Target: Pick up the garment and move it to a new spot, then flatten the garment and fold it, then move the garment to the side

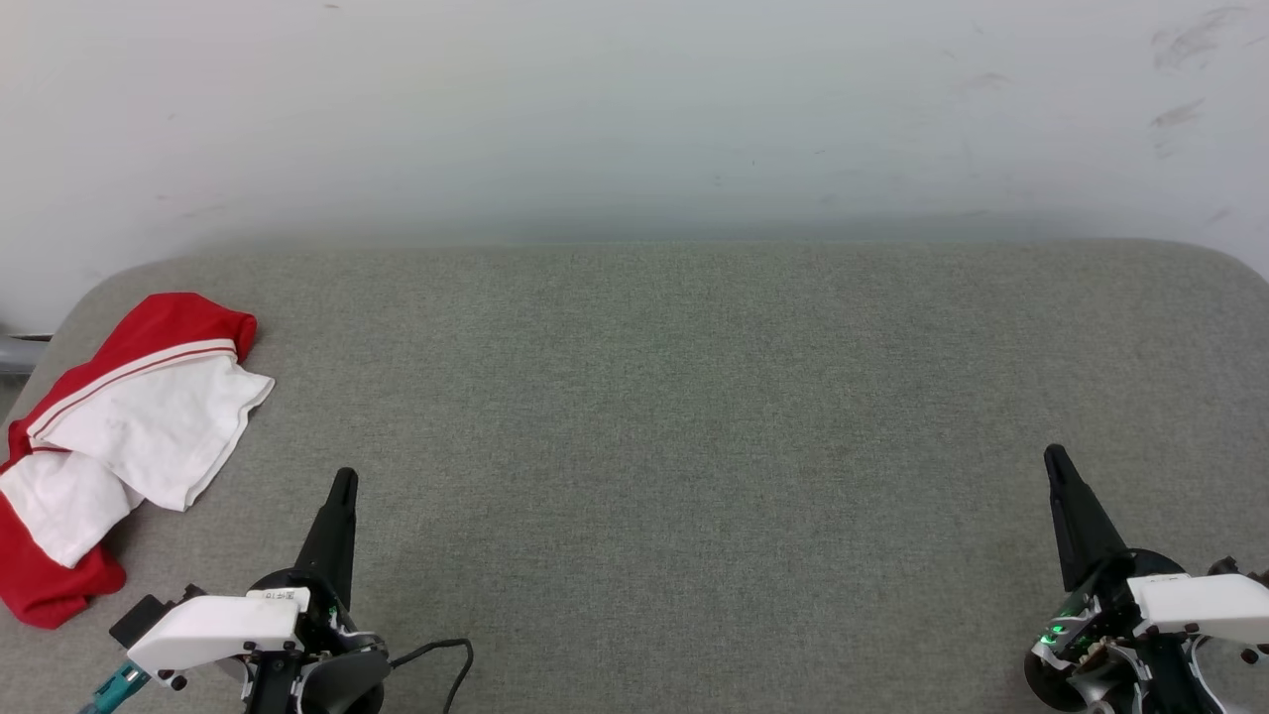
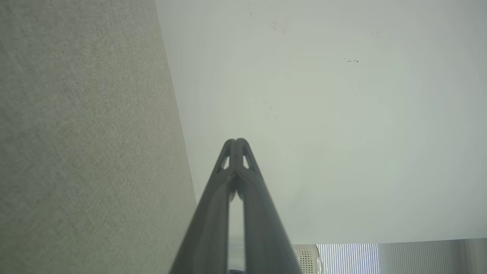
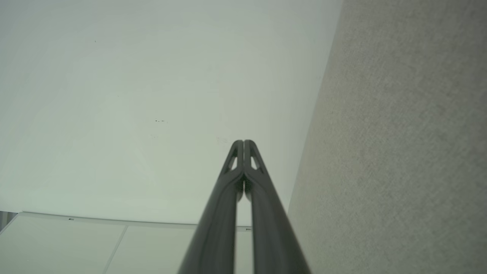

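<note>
garment parked at the left edge, both arms empty

from my remote seat i saw the garment (image 1: pixel 119 446) lying at the far-left edge of the desk (image 1: pixel 694 446), a compact bundle with its white sleeves on top and red cloth under and around them. the lettering and number were not visible. it was doubled over on itself, but loosely, with uneven edges. i judged that this could be the finished state, folded and set aside, or an untouched heap waiting to be picked up; the pictures did not let me tell which. if it was the finish, the fold was rough.

the left end effector (image 1: pixel 344 478) was closed on nothing, fingers pressed together, just right of the bundle and nearer to me, not touching it. the right end effector (image 1: pixel 1054 456) was likewise closed and empty, well apart at the near right.

a dark cable (image 1: pixel 446 650) looped beside the left arm's base at the near edge. the pale wall (image 1: pixel 634 119) ran along the far side. nothing stood between the left arm and the garment.
</note>
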You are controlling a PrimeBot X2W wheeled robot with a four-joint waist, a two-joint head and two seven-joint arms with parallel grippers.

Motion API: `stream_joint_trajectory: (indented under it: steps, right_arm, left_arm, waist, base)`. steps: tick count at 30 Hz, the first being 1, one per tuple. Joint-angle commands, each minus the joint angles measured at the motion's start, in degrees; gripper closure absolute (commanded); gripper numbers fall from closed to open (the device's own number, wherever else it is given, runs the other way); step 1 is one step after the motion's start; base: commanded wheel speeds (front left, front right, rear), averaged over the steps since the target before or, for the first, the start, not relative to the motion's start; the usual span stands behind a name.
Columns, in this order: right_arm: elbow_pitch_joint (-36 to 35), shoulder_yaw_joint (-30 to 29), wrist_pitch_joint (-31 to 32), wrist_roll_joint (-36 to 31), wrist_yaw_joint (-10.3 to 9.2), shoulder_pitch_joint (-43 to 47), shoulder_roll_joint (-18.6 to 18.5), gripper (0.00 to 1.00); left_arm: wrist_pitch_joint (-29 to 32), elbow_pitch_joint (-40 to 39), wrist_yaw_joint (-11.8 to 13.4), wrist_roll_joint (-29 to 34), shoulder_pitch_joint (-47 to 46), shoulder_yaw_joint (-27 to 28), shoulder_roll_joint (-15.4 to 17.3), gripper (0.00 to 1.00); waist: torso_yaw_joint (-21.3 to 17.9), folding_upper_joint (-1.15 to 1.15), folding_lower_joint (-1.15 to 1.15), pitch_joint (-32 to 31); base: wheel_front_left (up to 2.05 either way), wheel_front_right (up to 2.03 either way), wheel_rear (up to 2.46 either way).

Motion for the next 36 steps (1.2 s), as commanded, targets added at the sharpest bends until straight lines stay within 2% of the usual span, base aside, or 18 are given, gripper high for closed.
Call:
stream_joint_trajectory:
  steps: [1, 36]
  right_arm:
    - [0.0, 0.0, -0.1, 0.0, -0.03, -0.8, 0.3, 1.00]
    - [0.0, 0.0, -0.1, 0.0, -0.03, -0.8, 0.3, 1.00]
  left_arm:
    - [0.2, 0.0, 0.0, 0.2, -0.6, 0.0, 0.0, 1.00]
    - [0.2, 0.0, 0.0, 0.2, -0.6, 0.0, 0.0, 1.00]
  waist:
    - [0.0, 0.00, 0.00, 0.0]
    - [0.0, 0.00, 0.00, 0.0]
  base:
    - [0.00, 0.00, 0.00]
    - [0.00, 0.00, 0.00]
